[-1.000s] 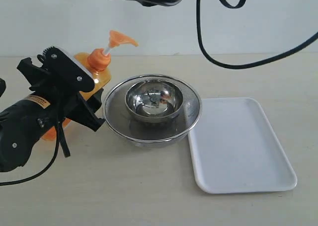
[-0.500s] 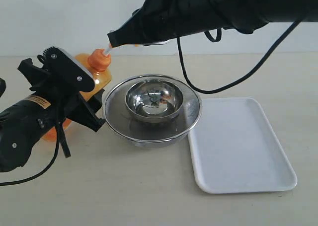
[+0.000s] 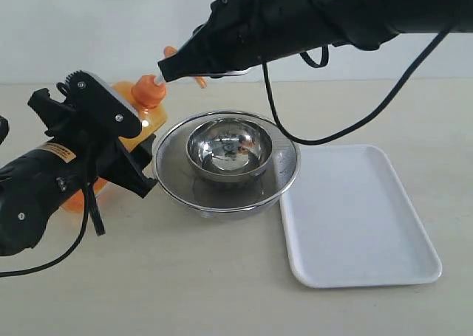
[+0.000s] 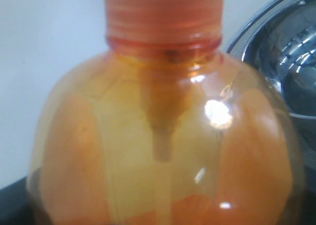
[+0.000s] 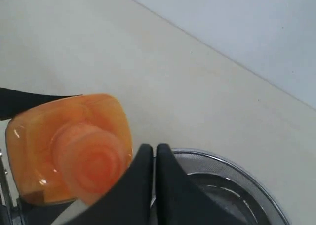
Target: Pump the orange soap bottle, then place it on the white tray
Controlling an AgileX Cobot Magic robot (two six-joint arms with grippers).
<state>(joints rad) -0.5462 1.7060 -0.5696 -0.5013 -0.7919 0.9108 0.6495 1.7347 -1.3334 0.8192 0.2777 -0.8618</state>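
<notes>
The orange soap bottle (image 3: 150, 114) stands upright at the left of the steel bowls, and its translucent shoulder and neck fill the left wrist view (image 4: 163, 136). My left gripper (image 3: 122, 140) is closed around its body. My right gripper (image 3: 165, 69) is shut, its black tip lying on the orange pump head (image 3: 171, 53). From above, the shut right fingertips (image 5: 154, 150) lie against the side of the pump head (image 5: 86, 160). The white tray (image 3: 355, 218) lies flat at the right with nothing on it.
A small steel bowl (image 3: 229, 148) sits inside a wider mesh-sided steel bowl (image 3: 222, 196) between the bottle and the tray; its rim shows in both wrist views (image 5: 222, 160) (image 4: 247, 37). The right arm and its cable (image 3: 332, 133) stretch over the bowls.
The right arm came in from above and to the right and lowered its shut tip onto the pump head, whose nozzle now shows lower. The left gripper and bottle have not moved.
</notes>
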